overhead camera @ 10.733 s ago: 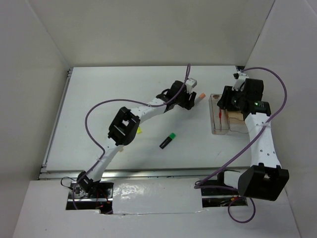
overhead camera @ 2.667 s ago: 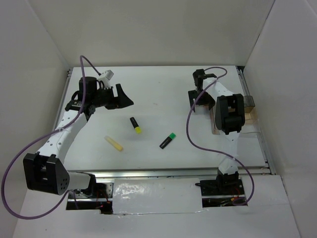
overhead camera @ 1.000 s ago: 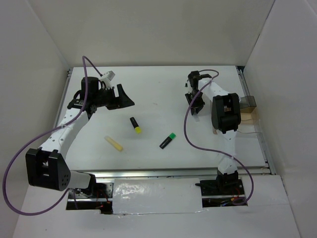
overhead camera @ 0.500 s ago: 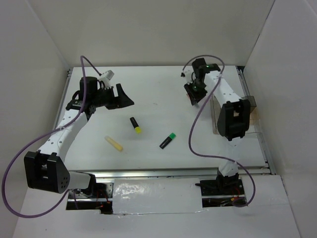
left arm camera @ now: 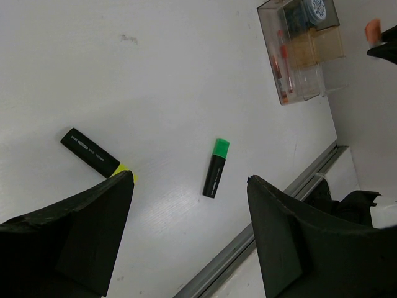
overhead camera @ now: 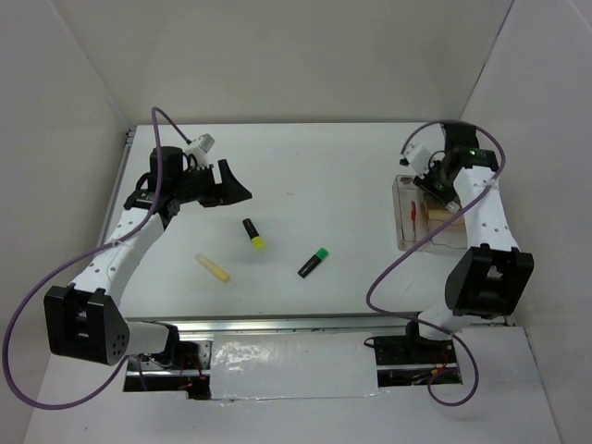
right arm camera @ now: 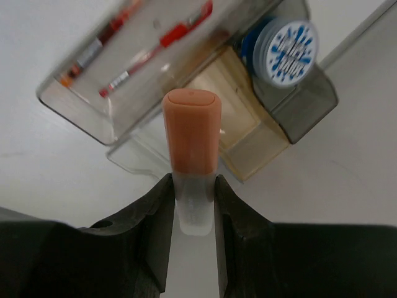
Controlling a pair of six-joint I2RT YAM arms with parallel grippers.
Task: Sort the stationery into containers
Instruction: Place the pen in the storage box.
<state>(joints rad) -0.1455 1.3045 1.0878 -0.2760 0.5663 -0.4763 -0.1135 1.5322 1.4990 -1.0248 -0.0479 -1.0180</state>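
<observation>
Smoky clear plastic desk organiser w/ tan wood-coloured box section (left arm camera: pixel 304 87) sits at right of white bench (overhead camera: pixel 305 166). Thin red pen (right arm camera: pixel 162 43) in its left narrow compartment; blue-topped round tub (right arm camera: pixel 287 51) in a corner compartment. Mid-bench: black yellow-capped highlighter (overhead camera: pixel 252 232); black green-capped highlighter (overhead camera: pixel 314 262) to its right, nearer; pale yellow stick (overhead camera: pixel 212 267) to its left, nearer. White orange-capped marker (right arm camera: pixel 191 130), in right end effector (right arm camera: pixel 193 186), is above organiser.

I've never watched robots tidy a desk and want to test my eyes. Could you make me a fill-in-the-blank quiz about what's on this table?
1. The white marker held above the organiser has an ___ cap.
2. The thin pen inside the organiser is ___.
3. The round tub in the organiser has a white and ___ lid.
4. The highlighter lying nearest the organiser has a ___ cap.

Missing words: orange; red; blue; green.
</observation>
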